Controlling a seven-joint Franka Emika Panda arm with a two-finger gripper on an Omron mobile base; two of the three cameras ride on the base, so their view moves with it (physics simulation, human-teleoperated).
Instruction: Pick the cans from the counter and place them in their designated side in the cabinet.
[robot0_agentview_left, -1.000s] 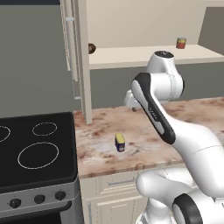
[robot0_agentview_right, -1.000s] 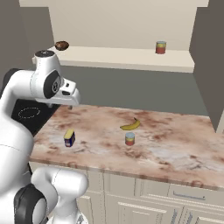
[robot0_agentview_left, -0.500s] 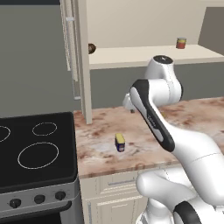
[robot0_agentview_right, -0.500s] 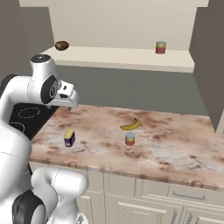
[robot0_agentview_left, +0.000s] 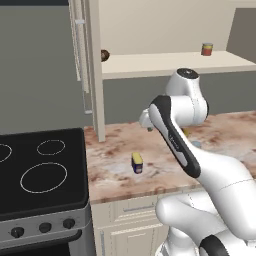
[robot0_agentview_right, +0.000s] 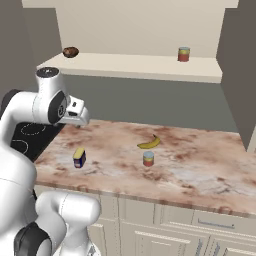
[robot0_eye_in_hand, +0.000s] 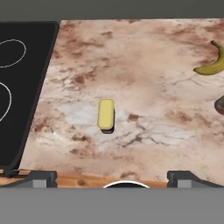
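- While my jaws (robot0_eye_in_hand: 112, 177) hang spread wide and empty above the bench (robot0_agentview_right: 200, 175), I am at the approach step.
- The blue can (robot0_agentview_left: 137, 163) lies near the bench's front edge, by the stove (robot0_agentview_left: 40, 170); the red-orange can (robot0_agentview_right: 148, 158) stands mid-bench beside the banana (robot0_agentview_right: 149, 143).
- Next, I judge: descend, straddle the blue can, close, then carry it to the cabinet (robot0_agentview_right: 135, 66).

The white arm rises from the base, folds sharply at the elbow and brings the hand out high and level. The gripper (robot0_eye_in_hand: 112, 177) hangs in the air with nothing between its fingers (robot0_eye_in_hand: 41, 177), jaws spread wide. The hand (robot0_agentview_right: 75, 114) juts forward from the big round wrist joint, camera tipped downward.
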